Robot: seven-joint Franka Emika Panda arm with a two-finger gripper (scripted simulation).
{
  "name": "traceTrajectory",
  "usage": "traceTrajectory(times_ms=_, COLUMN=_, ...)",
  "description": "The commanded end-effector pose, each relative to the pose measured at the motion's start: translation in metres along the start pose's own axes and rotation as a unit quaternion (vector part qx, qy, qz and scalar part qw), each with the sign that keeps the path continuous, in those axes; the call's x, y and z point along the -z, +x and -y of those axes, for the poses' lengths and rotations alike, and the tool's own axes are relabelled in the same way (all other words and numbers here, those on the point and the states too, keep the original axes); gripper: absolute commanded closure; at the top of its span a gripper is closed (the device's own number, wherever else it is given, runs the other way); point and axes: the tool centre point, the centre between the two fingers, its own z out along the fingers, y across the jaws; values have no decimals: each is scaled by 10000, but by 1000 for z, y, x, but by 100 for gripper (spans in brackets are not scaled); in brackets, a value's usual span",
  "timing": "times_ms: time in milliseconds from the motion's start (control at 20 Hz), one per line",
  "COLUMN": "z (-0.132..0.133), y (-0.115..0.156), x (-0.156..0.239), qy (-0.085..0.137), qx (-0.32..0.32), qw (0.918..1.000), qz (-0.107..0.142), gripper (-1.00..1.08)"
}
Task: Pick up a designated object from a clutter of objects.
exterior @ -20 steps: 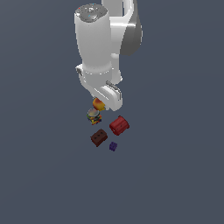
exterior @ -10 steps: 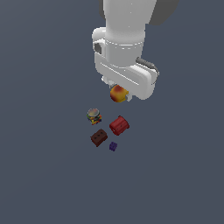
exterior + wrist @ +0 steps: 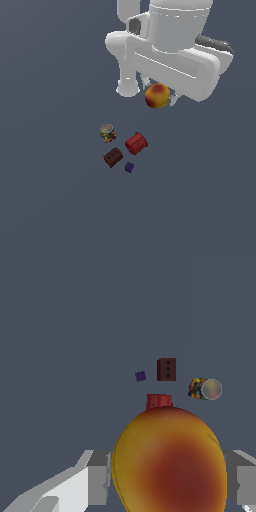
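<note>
My gripper (image 3: 159, 98) is shut on the yellow-orange ball with red blotches (image 3: 157, 95) and holds it high above the floor. In the wrist view the ball (image 3: 169, 461) fills the space between the two fingers (image 3: 97, 476). The other items lie on the floor below: the multicoloured jar with greyish lid (image 3: 107, 132), the red ribbed cylinder (image 3: 136, 143), the dark brown-red studded brick (image 3: 113, 157) and the tiny purple block (image 3: 129, 167). The wrist view shows them too: the jar (image 3: 204, 389), the cylinder (image 3: 159, 401), the brick (image 3: 166, 369), the purple block (image 3: 140, 376).
A plain dark grey floor (image 3: 55, 200) spreads all around the small cluster. The arm's white body (image 3: 170, 45) fills the upper part of the exterior view.
The gripper has risen well above the cluster with the ball in it, moving toward the exterior view's right and closer to the camera. The four other items have stayed put.
</note>
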Motion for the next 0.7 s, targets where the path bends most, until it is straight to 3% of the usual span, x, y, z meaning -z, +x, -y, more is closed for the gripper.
traceTrajectory(times_ms=0, z=8, y=-2, x=10, qy=2, qx=-4, qw=10000, qz=-1, gripper=108)
traceTrajectory(times_ms=650, z=24, y=-6, x=26, qy=5, qx=-3, qw=10000, qz=1, gripper=108)
